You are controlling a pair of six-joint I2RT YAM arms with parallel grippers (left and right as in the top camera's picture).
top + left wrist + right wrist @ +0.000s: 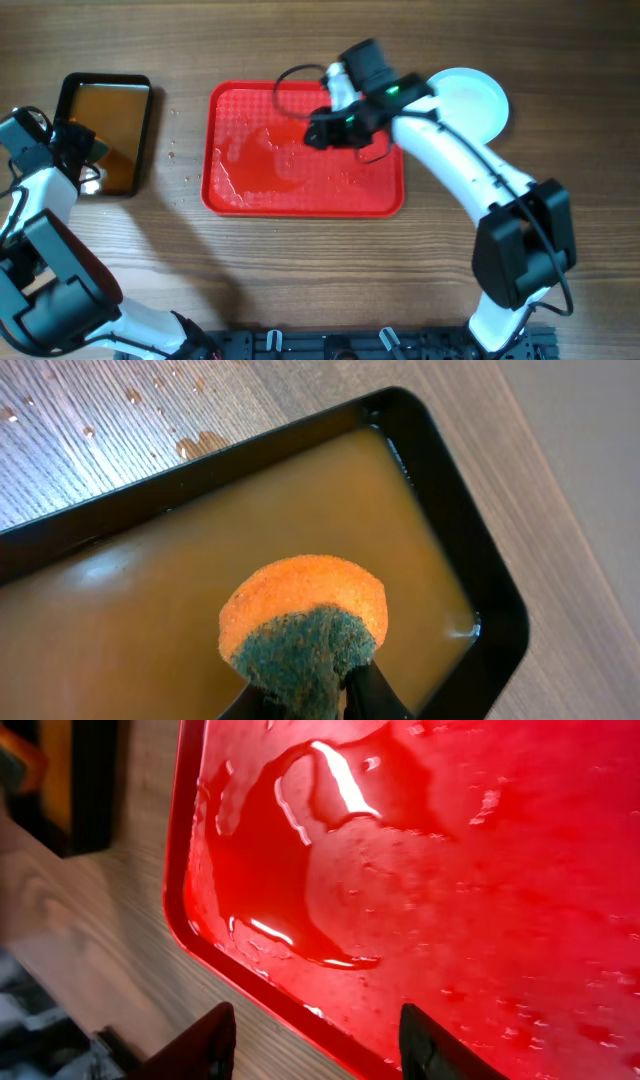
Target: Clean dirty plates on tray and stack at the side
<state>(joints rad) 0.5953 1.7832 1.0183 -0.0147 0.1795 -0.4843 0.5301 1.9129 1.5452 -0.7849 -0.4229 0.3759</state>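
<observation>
The red tray (250, 190) lies mid-table, wet, with no plates on it. White plates (478, 98) sit stacked on the table to the tray's right, partly behind my right arm; I cannot tell how many. My right gripper (320, 133) is open and empty, low over the tray's right half. In the right wrist view its fingers (320, 1045) straddle the tray's rim (200, 935), beside puddles of water. My left gripper (88, 152) is over the black pan, shut on an orange and green sponge (305, 625) held just above the brown water.
The black pan (68, 90) of brown water (150, 610) stands at the far left. It also shows in the right wrist view (90, 780). Water drops (195, 445) lie on the wood between pan and tray. A black cable (290, 85) loops over the tray's top edge.
</observation>
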